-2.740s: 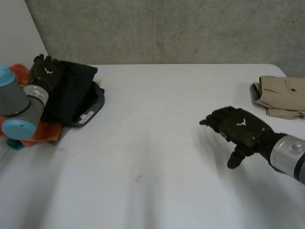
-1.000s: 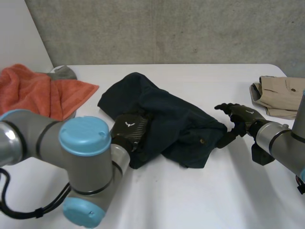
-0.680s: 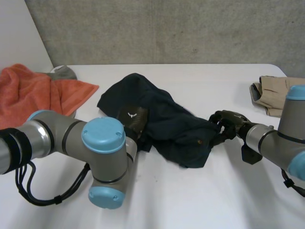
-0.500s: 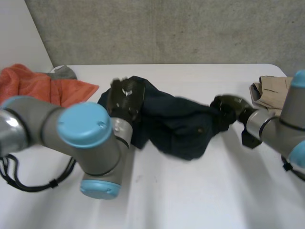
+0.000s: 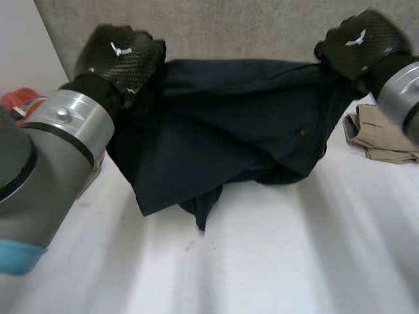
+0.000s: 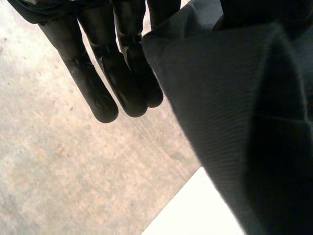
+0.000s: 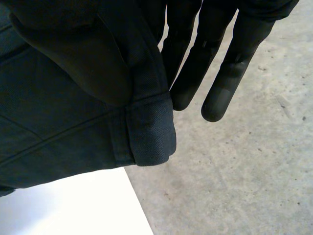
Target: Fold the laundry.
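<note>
A dark navy garment (image 5: pixel 229 124) hangs spread between my two raised hands, its lower folds trailing just over the white table (image 5: pixel 294 261). My left hand (image 5: pixel 121 55) is shut on one upper corner and my right hand (image 5: pixel 360 42) on the other. In the left wrist view the cloth (image 6: pixel 244 122) drops beside my left hand's straight fingers (image 6: pixel 105 73). A rolled hem of the garment (image 7: pixel 151 127) lies pinched beside my right hand's fingers (image 7: pixel 230 63) in the right wrist view.
Folded beige trousers (image 5: pixel 386 134) lie at the table's right edge, below my right hand. A bit of orange towel (image 5: pixel 16 101) shows behind my left arm (image 5: pixel 46 163). A grey concrete wall (image 5: pixel 249 29) stands behind the table.
Both hands closed on the dark garment as it lay crumpled on the table, then rose and moved apart. It now hangs stretched between them.
</note>
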`<state>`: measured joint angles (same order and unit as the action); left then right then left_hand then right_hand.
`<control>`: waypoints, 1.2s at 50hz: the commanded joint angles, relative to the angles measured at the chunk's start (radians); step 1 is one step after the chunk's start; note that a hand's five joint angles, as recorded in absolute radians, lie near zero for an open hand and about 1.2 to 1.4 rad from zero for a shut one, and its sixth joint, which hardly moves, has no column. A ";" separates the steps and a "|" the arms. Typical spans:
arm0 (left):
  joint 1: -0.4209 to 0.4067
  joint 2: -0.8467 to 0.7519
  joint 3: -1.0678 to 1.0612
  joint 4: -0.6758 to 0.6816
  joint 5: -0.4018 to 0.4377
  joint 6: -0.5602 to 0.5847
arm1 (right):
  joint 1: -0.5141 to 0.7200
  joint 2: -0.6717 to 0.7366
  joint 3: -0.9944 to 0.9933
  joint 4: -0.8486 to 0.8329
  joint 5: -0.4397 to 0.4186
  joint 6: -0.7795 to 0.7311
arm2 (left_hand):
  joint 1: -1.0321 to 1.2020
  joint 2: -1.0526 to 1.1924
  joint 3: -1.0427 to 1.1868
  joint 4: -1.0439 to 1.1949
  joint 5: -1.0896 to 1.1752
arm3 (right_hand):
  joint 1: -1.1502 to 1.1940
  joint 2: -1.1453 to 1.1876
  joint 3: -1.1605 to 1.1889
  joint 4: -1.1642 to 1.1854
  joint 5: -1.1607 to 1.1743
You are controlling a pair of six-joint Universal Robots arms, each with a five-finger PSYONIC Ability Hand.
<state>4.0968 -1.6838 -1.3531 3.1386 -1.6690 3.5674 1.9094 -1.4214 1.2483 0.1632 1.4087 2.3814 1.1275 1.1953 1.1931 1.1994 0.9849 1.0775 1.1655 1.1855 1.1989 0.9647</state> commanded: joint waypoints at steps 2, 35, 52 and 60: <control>0.072 -0.281 0.130 0.032 0.046 0.007 | 0.030 0.241 -0.079 -0.023 0.015 0.010 | 0.269 0.201 0.203 0.197 0.237 | 0.319 0.231 0.211 0.197 0.257; 0.086 -0.478 0.214 0.702 0.173 0.212 | 0.036 0.481 -0.248 -0.582 0.095 0.012 | 0.269 0.201 0.203 0.197 0.237 | 0.319 0.231 0.211 0.197 0.257; -0.004 -0.567 -0.125 0.559 0.163 0.212 | 0.057 0.540 0.026 -0.309 0.095 0.041 | 0.091 0.023 0.026 0.019 0.059 | 0.319 0.231 0.211 0.197 0.257; -0.003 -0.422 -0.274 0.521 0.147 0.214 | 0.036 0.417 0.194 -0.260 0.090 0.047 | -0.579 -0.647 -0.645 -0.651 -0.611 | 0.319 0.231 0.211 0.197 0.257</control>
<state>4.0918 -2.2131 -1.5267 3.6767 -1.5086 3.7820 1.9597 -0.9226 1.3308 -0.1318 1.5044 2.4241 0.5560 0.5896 0.5956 0.5874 0.4123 1.0844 1.1741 1.2057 1.2005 0.9910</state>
